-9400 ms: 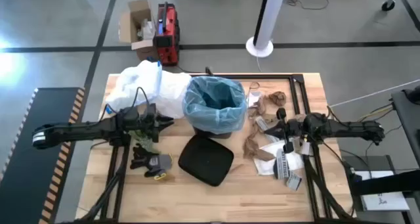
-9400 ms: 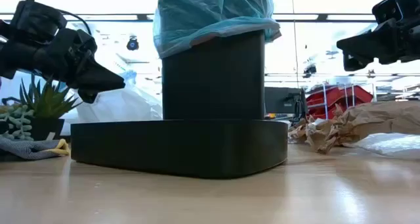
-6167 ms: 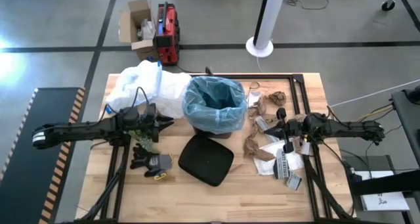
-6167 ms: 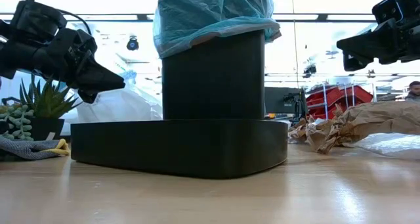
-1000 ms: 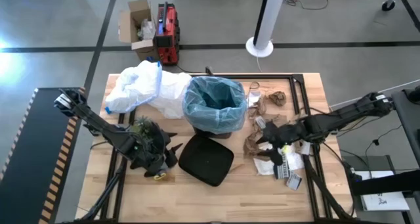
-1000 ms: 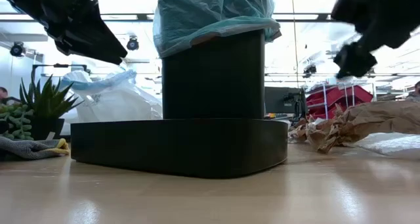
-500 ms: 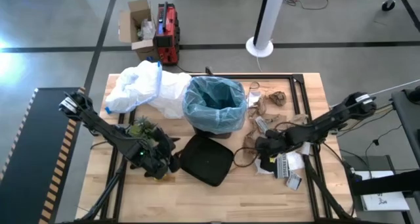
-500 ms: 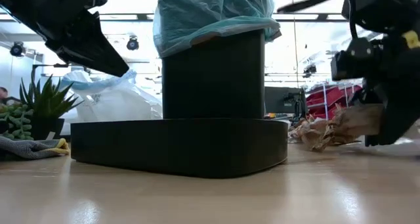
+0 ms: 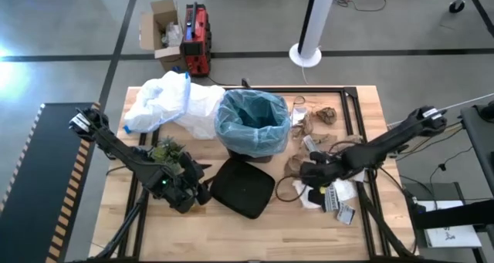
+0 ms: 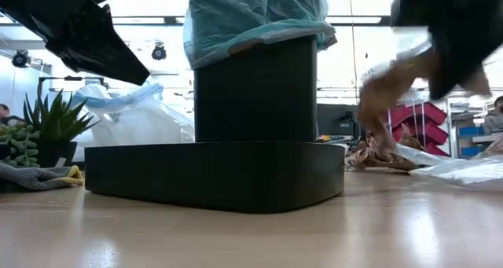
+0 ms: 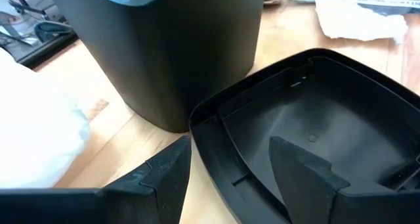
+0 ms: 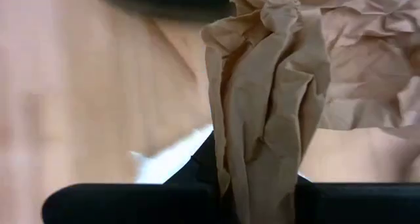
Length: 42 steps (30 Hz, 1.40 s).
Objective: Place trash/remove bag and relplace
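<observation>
Right wrist view is showing the right gripper (image 12: 262, 184) now pinched tight on a long crumpled strip of brown paper (image 12: 262, 112), whereas a second ago its fingers were standing apart above the litter. By my reading, this means the first piece of trash is being secured and the carry to the bin is coming next. In the high view that gripper (image 9: 306, 173) is sitting between the black flat plastic bin lid (image 9: 242, 187) and the heap of white printed wrappers (image 9: 338, 192). The black bin lined with the thin light-blue plastic bag (image 9: 254, 123) is standing just beyond the lid, the liner folded over its rim.

The left gripper (image 11: 230, 171) is hanging with its fingers apart, straddling the near edge of the lid, having opened wider without yet clamping.

Low view is blurring the right arm and the paper, so whether the strip is clearing the table is hard to judge. The bin's inside is mostly hidden.
</observation>
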Available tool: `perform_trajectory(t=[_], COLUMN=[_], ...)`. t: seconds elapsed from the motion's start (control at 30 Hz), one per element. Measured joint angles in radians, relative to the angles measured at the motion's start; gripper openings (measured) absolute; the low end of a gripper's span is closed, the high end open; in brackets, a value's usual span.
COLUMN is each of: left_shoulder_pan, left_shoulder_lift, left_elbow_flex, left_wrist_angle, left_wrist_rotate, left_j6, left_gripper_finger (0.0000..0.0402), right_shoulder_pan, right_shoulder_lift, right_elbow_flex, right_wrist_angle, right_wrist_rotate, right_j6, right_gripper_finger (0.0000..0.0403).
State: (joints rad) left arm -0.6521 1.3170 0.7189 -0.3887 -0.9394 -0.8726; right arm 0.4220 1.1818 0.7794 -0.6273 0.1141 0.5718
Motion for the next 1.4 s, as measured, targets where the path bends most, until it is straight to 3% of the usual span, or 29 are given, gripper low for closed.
perform_trajectory(t=[0.17, 0.27, 0.53, 0.7, 1.0, 1.1, 1.4], left_shoulder_pan=[-0.001, -0.002, -0.002, -0.001, -0.001, -0.001, -0.001], left_shoulder_lift=[0.000, 0.001, 0.003, 0.003, 0.003, 0.003, 0.003], left_elbow_flex=[-0.002, -0.002, -0.002, -0.002, -0.002, -0.002, -0.002], left_wrist_angle=[-0.001, 0.003, 0.104, 0.150, 0.166, 0.166, 0.168], left_wrist_rotate=[-0.025, -0.047, -0.049, -0.071, -0.075, -0.073, -0.072], left_j6=[0.000, 0.020, 0.116, 0.176, 0.191, 0.191, 0.187], left_gripper_finger=[0.0186, 0.0185, 0.0195, 0.0201, 0.0213, 0.0218, 0.0227], right_shoulder_pan=[0.066, 0.086, -0.024, -0.174, -0.386, -0.417, -0.476], right_shoulder_lift=[-0.134, -0.183, -0.130, -0.011, 0.192, 0.232, 0.260], right_elbow_flex=[0.132, 0.205, 0.404, 0.518, 0.663, 0.691, 0.705], right_wrist_angle=[-0.010, 0.055, 0.172, 0.170, 0.168, 0.169, 0.167], right_wrist_rotate=[0.018, 0.109, 0.284, 0.238, -0.012, -0.067, -0.035], right_j6=[-0.159, -0.318, -0.675, -0.750, -0.753, -0.743, -0.744], right_gripper_finger=[0.0001, 0.0000, 0.0000, 0.0000, 0.0011, 0.0040, 0.0166])
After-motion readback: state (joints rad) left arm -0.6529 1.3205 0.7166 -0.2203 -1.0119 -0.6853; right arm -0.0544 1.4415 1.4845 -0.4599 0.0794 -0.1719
